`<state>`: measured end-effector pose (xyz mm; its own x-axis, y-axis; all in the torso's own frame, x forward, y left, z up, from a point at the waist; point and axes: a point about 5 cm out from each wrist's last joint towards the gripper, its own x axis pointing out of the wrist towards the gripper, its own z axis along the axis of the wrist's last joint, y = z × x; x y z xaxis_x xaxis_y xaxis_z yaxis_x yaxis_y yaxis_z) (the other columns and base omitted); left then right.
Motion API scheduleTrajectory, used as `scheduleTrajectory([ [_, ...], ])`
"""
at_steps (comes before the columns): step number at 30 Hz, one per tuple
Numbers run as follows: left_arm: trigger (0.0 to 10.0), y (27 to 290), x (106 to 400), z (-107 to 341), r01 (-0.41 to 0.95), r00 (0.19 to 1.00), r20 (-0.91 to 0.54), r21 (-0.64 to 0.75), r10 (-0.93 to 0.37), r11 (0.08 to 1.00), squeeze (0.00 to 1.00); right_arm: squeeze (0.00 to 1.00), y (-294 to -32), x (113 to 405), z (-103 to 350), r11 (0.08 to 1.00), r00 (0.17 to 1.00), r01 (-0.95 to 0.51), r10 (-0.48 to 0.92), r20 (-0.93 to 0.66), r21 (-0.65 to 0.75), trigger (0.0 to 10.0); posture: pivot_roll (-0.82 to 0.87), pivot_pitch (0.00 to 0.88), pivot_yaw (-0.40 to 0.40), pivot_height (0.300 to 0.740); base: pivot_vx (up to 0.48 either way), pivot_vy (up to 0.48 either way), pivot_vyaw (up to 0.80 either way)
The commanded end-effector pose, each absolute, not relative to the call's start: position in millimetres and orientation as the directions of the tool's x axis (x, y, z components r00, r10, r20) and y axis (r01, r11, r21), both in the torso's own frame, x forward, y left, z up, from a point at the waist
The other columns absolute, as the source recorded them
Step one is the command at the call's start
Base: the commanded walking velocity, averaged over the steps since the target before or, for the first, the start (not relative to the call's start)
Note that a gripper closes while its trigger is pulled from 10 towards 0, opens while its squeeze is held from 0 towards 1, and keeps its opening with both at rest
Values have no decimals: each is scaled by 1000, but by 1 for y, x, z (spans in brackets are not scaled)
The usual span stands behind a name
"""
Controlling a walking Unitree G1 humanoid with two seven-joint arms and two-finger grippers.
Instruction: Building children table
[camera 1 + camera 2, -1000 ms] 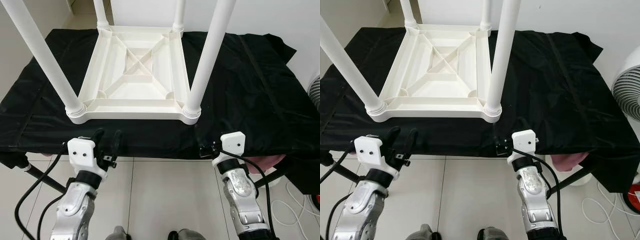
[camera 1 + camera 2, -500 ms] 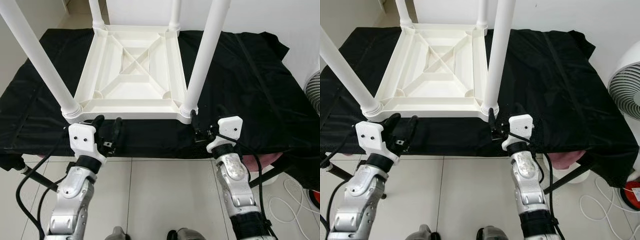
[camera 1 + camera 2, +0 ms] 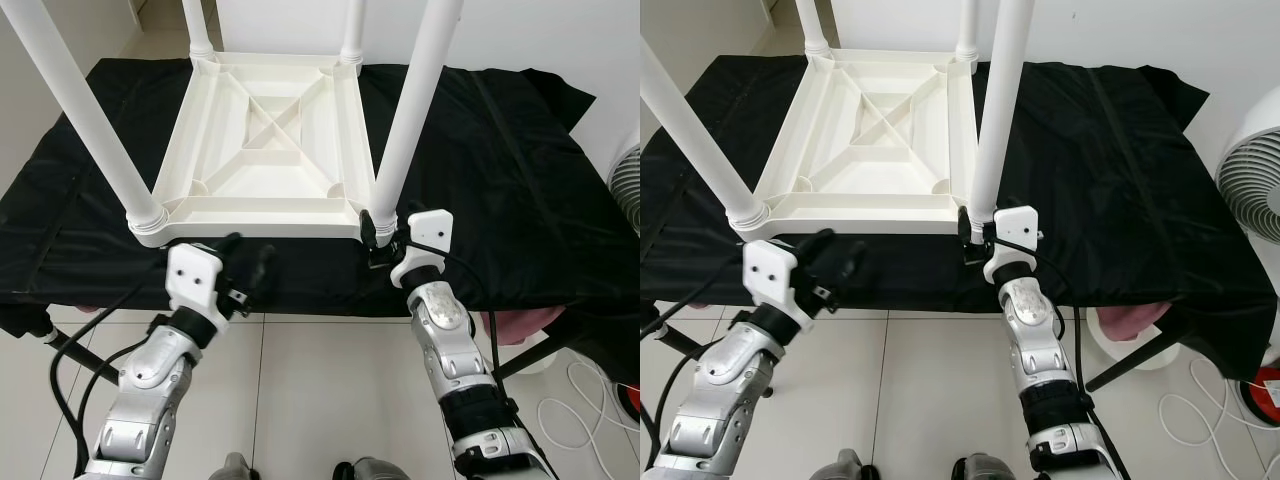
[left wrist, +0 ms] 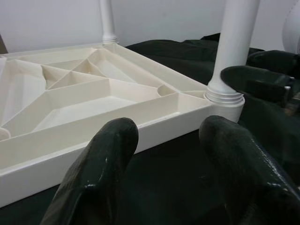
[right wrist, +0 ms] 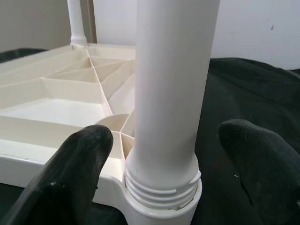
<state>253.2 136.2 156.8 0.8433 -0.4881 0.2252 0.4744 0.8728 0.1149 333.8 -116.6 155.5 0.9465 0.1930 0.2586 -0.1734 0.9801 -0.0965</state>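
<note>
A white children's table [image 3: 265,150] lies upside down on a black cloth [image 3: 500,170], all of its legs standing up. My right gripper [image 5: 173,159] is open at the base of the near right leg [image 3: 405,110]. One finger [image 5: 75,173] sits on each side of the threaded collar, and neither clearly touches it. My left gripper [image 4: 168,136] is open and empty just in front of the tabletop's near edge [image 4: 93,140], right of the near left leg [image 3: 80,110]. From the head I see the left gripper [image 3: 248,252] and right gripper [image 3: 378,240] over the cloth's front edge.
The cloth-covered bench ends at its front edge [image 3: 320,305], with tiled floor [image 3: 330,380] below. A white fan [image 3: 1250,170] stands to the right. Something pink [image 3: 1120,322] shows under the cloth at the right front. White walls are behind.
Both arms have risen and reached forward. The right gripper moved left to straddle the near right leg's base. The left gripper moved right, up to the tabletop's front edge.
</note>
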Motion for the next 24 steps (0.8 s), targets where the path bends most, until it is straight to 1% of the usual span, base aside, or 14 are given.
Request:
scheduleTrajectory([
  [1,10000,135,255,152,485,845,193,118,-499,866,0,0,-113,338,153,979,953,-172,193,233,-108,10000,-7,67,-13,740,0,0,0],
  [6,10000,134,259,155,467,853,193,131,-485,874,0,0,-110,351,159,983,958,-146,168,231,-110,10000,0,69,-15,740,0,0,0],
  [11,10000,134,261,156,460,857,193,135,-479,878,0,0,-108,353,161,984,959,-139,163,230,-114,10000,4,73,-16,740,0,0,0],
  [12,10000,132,266,156,444,866,187,136,-463,886,0,0,-104,360,164,984,959,-138,160,233,-111,10000,4,73,-16,740,0,0,0],
  [14,10000,132,268,156,439,870,182,137,-458,888,0,0,-103,363,166,985,959,-135,158,236,-110,10000,4,73,-16,740,0,0,0],
  [24,10000,136,278,159,403,887,168,174,-431,898,0,0,-102,374,173,987,960,-114,139,243,-113,10000,10,77,-12,740,0,0,0],
])
